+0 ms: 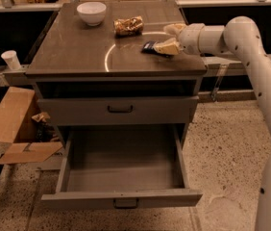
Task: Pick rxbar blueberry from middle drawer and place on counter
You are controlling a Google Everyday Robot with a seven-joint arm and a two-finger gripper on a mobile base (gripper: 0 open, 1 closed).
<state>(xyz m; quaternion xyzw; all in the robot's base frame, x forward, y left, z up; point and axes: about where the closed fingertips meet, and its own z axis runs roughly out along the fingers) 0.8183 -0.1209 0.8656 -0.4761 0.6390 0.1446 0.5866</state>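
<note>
**One high view from the cabinet's front**

The single camera stands before the cabinet, higher than the counter, and looks down toward the worktop's back edge. It is at middle range: all four corners of the counter show, with the open middle drawer and floor below the front edge. The arm enters from the frame's right, and the gripper sits just inside the right edge, about midway along it.
</note>
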